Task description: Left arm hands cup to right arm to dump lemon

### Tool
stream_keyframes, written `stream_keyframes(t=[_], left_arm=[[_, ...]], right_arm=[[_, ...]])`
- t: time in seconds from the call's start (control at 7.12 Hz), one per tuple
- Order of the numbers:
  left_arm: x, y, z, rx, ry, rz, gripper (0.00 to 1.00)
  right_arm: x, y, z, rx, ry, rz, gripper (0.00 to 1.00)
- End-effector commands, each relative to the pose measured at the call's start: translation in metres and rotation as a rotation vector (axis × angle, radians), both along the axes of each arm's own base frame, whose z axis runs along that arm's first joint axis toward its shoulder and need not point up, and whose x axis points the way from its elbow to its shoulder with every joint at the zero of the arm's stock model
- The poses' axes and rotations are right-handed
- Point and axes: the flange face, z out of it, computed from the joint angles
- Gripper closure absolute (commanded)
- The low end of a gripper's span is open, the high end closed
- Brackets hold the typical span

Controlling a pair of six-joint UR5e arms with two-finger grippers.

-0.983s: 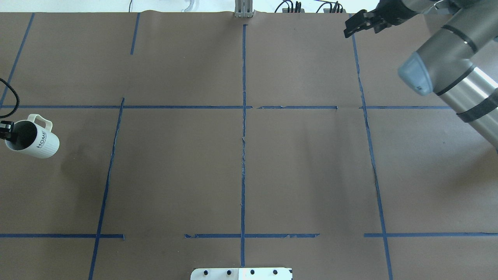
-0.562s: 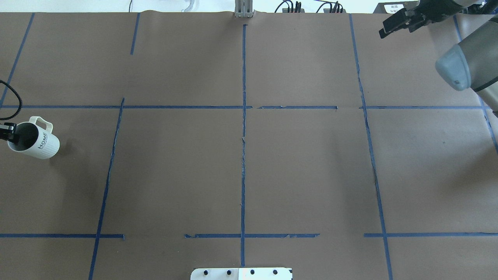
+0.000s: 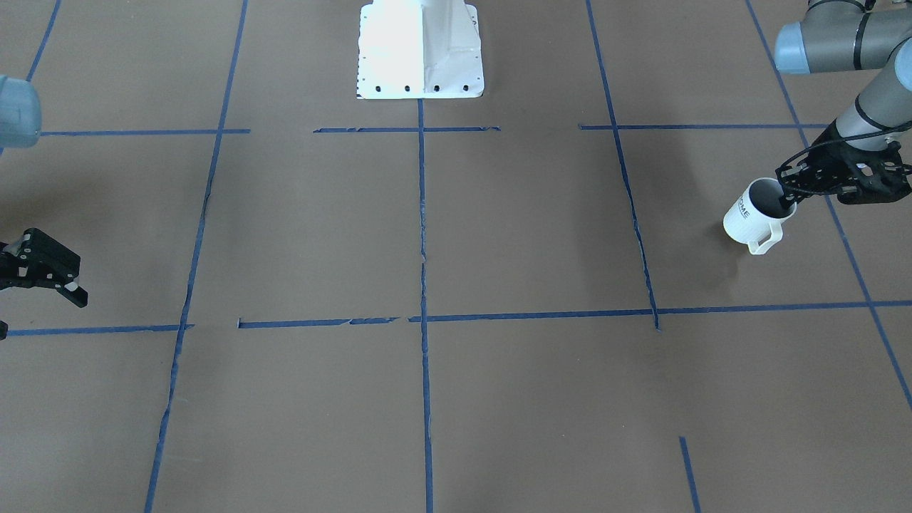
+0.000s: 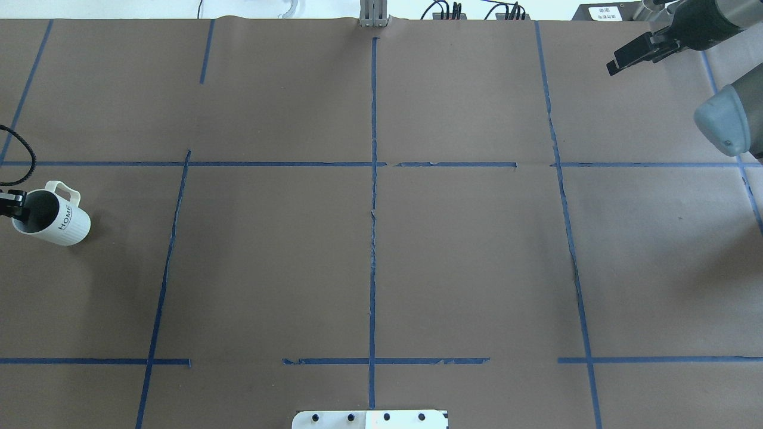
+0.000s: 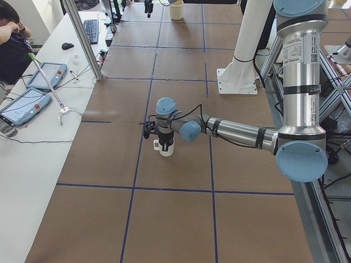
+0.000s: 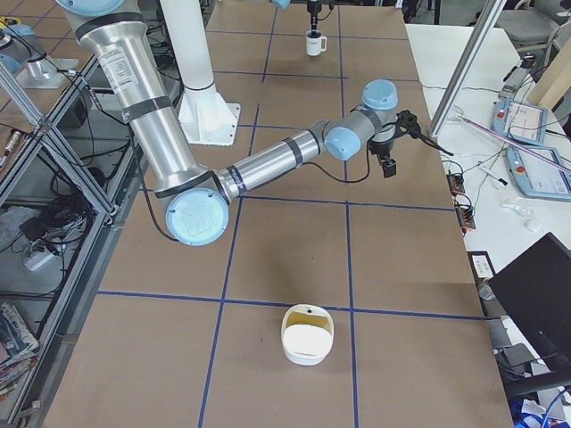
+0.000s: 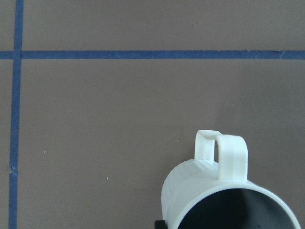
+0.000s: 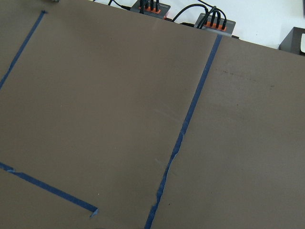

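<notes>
The cup (image 4: 58, 218), a white ribbed mug with "HOME" lettering, stands upright at the far left of the table, handle pointing away from the robot. It also shows in the front view (image 3: 748, 214) and the left wrist view (image 7: 209, 191). My left gripper (image 4: 15, 205) is shut on its rim, one finger inside and one outside (image 3: 787, 201). The cup's bottom is at or just above the paper. Its inside looks dark and no lemon shows in it. My right gripper (image 4: 620, 59) is open and empty, high near the far right corner, also seen in the front view (image 3: 43, 303).
Brown paper with a blue tape grid (image 4: 373, 179) covers the table. A cream bowl-like container (image 6: 308, 334) lies at the right end, with a yellowish patch inside that I cannot identify. Cable boxes (image 8: 214, 21) sit at the far edge. Operators' tablets (image 5: 33, 90) lie beside the table.
The cup has come down in the left gripper, and its shadow has closed in beneath it. The right arm has swung back toward the far right corner.
</notes>
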Motion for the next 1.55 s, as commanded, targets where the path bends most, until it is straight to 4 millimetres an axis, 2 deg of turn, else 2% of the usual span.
stream_keyframes(t=[0.0, 0.28, 0.42, 0.56, 0.84, 0.98, 1.12, 1.26, 1.4], left_arm=[[0.004, -0.007, 0.003, 0.003, 0.001, 0.001, 0.83], [0.007, -0.011, 0.018, 0.020, 0.011, 0.001, 0.58], [0.010, -0.011, 0.007, 0.032, 0.058, 0.029, 0.20], [0.010, -0.007, -0.002, 0.014, 0.108, 0.057, 0.00], [-0.025, -0.015, -0.003, 0.072, 0.104, 0.059, 0.00], [-0.068, -0.023, 0.006, 0.110, 0.078, 0.101, 0.00], [-0.134, -0.027, 0.024, 0.141, 0.023, 0.144, 0.00], [-0.188, -0.025, 0.036, 0.148, -0.007, 0.204, 0.00], [-0.217, -0.017, 0.049, 0.137, -0.012, 0.235, 0.00]], right_arm=[[0.002, 0.004, 0.002, 0.001, 0.001, 0.000, 0.00], [0.002, 0.005, 0.003, 0.001, 0.001, 0.000, 0.00], [0.001, 0.005, 0.003, 0.001, 0.001, -0.001, 0.00], [0.002, 0.005, 0.003, 0.001, 0.001, 0.000, 0.00], [0.003, 0.008, 0.012, -0.015, 0.006, -0.001, 0.00], [0.004, 0.010, 0.016, -0.014, 0.006, -0.001, 0.00], [0.005, 0.012, 0.022, -0.023, 0.012, 0.001, 0.00], [0.007, 0.014, 0.033, -0.035, 0.026, 0.008, 0.00], [0.013, 0.014, 0.037, -0.042, 0.031, 0.016, 0.00]])
